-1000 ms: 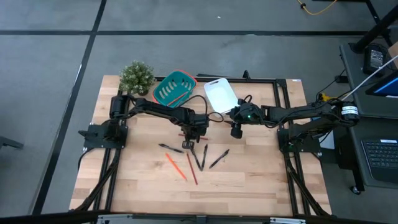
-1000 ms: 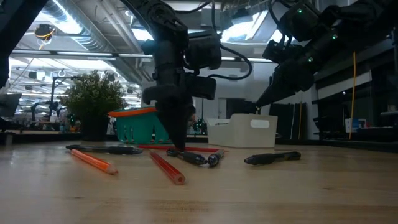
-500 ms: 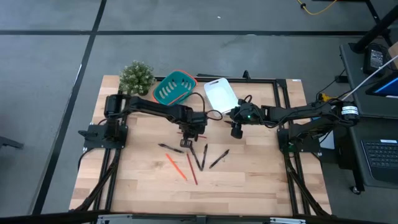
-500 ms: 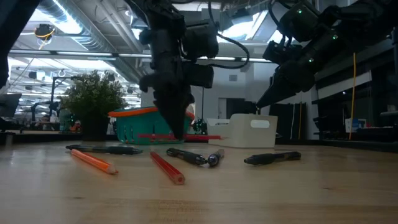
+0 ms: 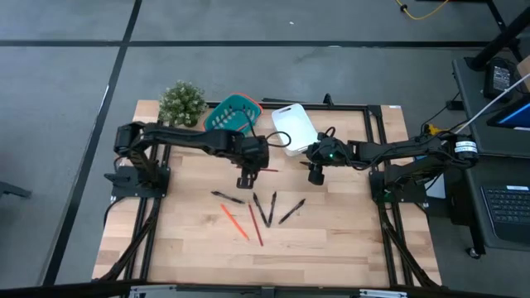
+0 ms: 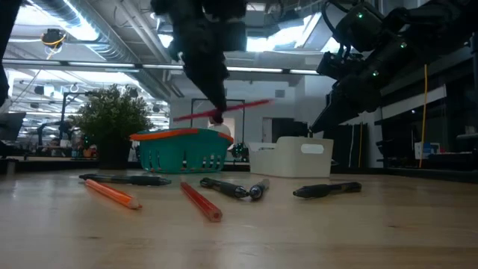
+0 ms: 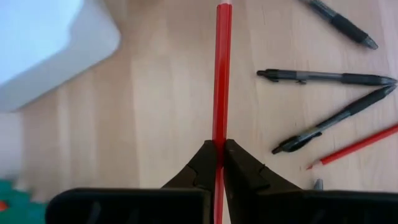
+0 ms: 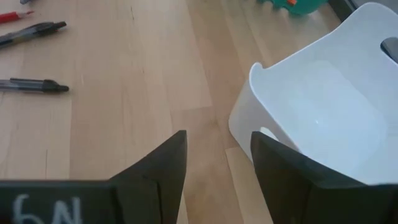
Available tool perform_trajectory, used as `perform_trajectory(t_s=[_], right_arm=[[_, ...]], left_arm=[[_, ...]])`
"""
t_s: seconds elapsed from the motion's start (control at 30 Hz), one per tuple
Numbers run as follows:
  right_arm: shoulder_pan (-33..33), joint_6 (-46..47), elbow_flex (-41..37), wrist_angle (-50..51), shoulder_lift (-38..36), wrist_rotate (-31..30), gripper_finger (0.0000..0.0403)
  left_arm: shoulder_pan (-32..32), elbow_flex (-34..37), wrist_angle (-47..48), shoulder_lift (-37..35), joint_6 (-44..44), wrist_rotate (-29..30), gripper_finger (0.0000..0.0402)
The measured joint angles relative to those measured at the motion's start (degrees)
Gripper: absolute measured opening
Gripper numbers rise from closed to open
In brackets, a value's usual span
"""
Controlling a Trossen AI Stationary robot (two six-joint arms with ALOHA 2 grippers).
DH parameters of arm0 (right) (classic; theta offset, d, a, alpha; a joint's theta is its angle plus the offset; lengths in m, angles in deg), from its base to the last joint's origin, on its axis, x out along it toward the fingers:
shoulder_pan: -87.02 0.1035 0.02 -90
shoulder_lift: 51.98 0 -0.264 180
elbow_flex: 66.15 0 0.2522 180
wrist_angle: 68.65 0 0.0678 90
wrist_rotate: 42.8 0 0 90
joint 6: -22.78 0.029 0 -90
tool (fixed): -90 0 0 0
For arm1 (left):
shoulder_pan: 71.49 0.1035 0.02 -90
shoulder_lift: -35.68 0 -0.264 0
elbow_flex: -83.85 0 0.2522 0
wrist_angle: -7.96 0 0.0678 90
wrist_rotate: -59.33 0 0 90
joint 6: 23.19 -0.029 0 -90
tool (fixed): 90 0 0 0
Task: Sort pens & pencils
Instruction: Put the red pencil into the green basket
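Gripping a red pencil [image 7: 222,74] between its closed fingers [image 7: 202,163], the left end effector [image 5: 246,175] held the stick level and well above the bench [image 5: 331,232]. One second earlier that end effector had stood low among the scattered sticks with its fingertips at the bench surface; it had since risen and drawn back toward the far side, so the pencil now hung clear of the bench in the low view [image 6: 222,110].

- Nearest below and on the near side of the left end effector lay the remaining items: two red and orange pencils [image 5: 244,223] side by side, and the pens [image 5: 269,207], black sticks fanned together, with one more pen [image 5: 227,197] set slightly apart to the left.
- Beyond the left end effector, on the far side, stood the teal basket [image 5: 217,124]; just to the right of the basket stood the white bin [image 5: 286,117].
- The right end effector [image 5: 315,175] hovered to the right of the left one, beside the white bin, with its fingers [image 8: 163,165] partly open and holding nothing.
- A potted plant [image 5: 181,101] stood at the far left corner of the bench.

Judged from the lift, the pickup of one pencil was complete and the carry stage had begun. The likely destination was one of the two containers beyond the end effector; which one could not be told. Two pencils and all visible pens remained unsorted on the bench.
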Motion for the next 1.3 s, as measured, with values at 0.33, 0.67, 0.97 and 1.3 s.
perform_trajectory(t_s=[0.33, 0.67, 0.97, 1.3], right_arm=[[0.0, 0.1, 0.0, 0.4, 0.0, 0.0, 0.0180], [0.0, 1.2, 0.0, 0.3, 0.0, 0.0, 0.0180], [0.0, 1.3, 0.0, 0.1, 0.0, 0.0, 0.0180], [0.0, 1.2, 0.0, -0.1, 0.0, 0.0, 0.0180]], left_arm=[[0.5, 6.9, -3.4, -7.9, 1.2, 4.5, 0.0011], [4.1, 22.4, -17.8, -21.0, 2.4, 4.8, 0.0001], [9.1, 28.7, -23.5, -30.6, 1.1, 5.6, 0.0001], [14.7, 28.7, -23.2, -32.4, 0.6, 6.6, 0.0000]])
